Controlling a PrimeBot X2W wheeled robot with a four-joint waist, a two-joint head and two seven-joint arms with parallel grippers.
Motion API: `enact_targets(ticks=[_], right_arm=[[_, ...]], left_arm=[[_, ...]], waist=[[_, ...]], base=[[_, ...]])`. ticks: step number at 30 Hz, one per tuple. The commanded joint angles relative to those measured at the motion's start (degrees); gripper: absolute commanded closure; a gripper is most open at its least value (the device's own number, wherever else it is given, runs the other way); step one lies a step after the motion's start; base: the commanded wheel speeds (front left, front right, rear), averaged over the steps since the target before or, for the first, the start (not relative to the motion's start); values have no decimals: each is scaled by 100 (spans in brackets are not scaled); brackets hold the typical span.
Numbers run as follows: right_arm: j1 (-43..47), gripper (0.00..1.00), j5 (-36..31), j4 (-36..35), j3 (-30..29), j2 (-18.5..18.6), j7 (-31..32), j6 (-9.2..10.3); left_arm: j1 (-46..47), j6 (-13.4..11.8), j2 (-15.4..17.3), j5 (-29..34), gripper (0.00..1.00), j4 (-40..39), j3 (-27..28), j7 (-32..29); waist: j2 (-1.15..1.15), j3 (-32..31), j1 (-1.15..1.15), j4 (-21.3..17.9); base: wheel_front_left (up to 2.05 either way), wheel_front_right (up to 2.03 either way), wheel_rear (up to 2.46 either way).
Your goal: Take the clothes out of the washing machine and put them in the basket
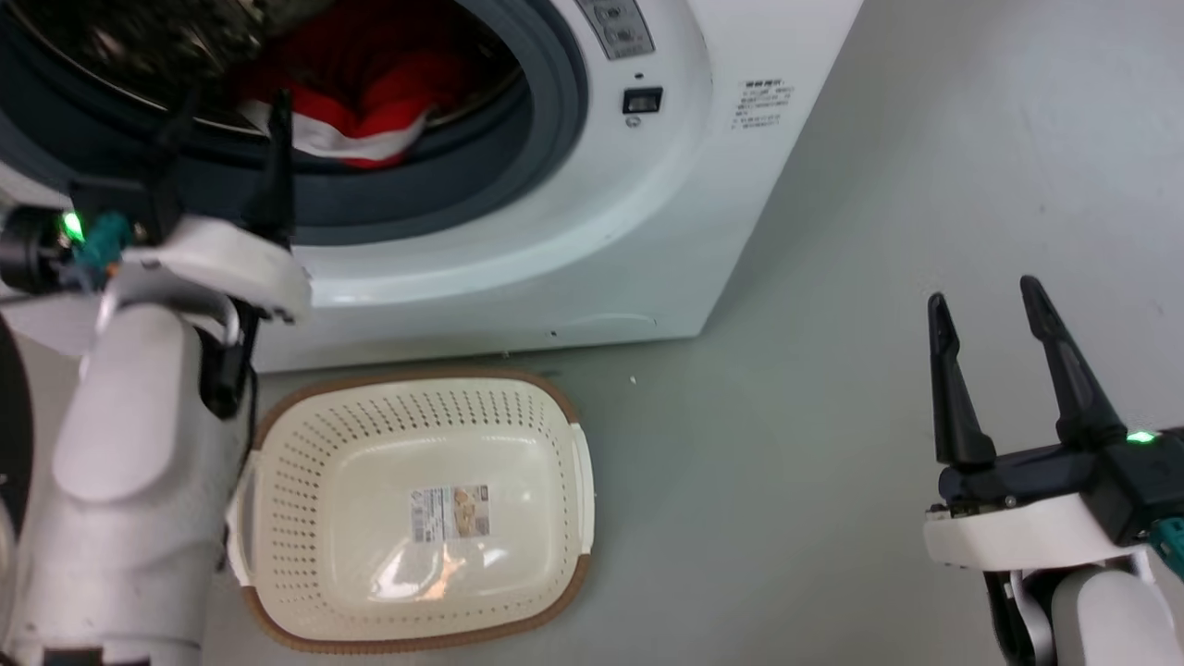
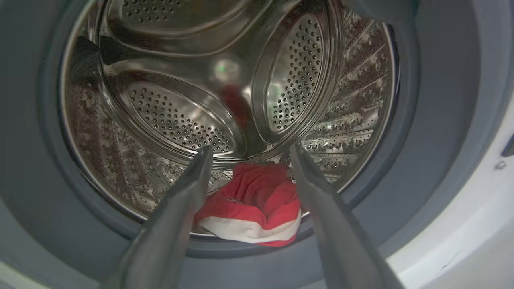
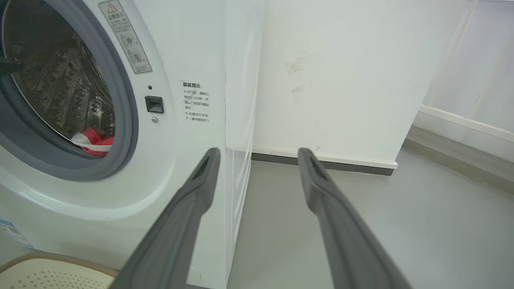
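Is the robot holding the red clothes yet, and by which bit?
Nothing is held. The left gripper is open, aimed at the clothes; the right gripper is open over the floor.

- Left gripper, up and left of the basket: two long, slim, dark fingers tapering to points, on a black base.
- Under that base is a white curved shell, with a left green light and a teal connector at the end farthest from the basket.
- Left forearm, just left of the basket: smooth white rounded casing with a raised oval pad and a black fitting on the basket side.
- Right gripper, well right of the basket: matching dark fingers on a black block, a right green light, a white cover and a teal plug.
- Right wrist view: matt grey fingers, each with a narrow sunken slot near the tip.
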State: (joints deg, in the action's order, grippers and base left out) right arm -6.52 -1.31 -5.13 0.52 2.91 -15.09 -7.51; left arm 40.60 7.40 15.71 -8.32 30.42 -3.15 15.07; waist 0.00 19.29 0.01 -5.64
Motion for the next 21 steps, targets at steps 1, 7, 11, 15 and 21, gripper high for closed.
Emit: enact_targets(ticks=[1,7,11,15,21], right_arm=[[-141,0,64,-33,-13,-5,-12,4],[-397,0,177,-99,-92,-6,-11,4],[-592,0,224,-147,-92,-7,-12,4],[-766,0,302,-204,-80,-7,-11,4],[-927,0,429,-253,-48,-6,-12,4]], left_arm=[[284,2,102,-54,0,185,-113,16],[1576,3,589,-315,0,1228,-866,-299],[2288,4,813,-580,0,1661,-1584,-1010],[2956,3,1084,-1138,0,1793,-2259,-1764],[3525,3,1472,-2073,0,1760,-3019,-2886]], waist=[[0,425,-1,-243],[0,934,-1,-390],[0,1256,-1,-447],[0,1530,-1,-542],[0,1818,-1,-634]], base=[[0,0,0],[0,0,0],[0,0,0],[0,0,0],[0,0,0]])
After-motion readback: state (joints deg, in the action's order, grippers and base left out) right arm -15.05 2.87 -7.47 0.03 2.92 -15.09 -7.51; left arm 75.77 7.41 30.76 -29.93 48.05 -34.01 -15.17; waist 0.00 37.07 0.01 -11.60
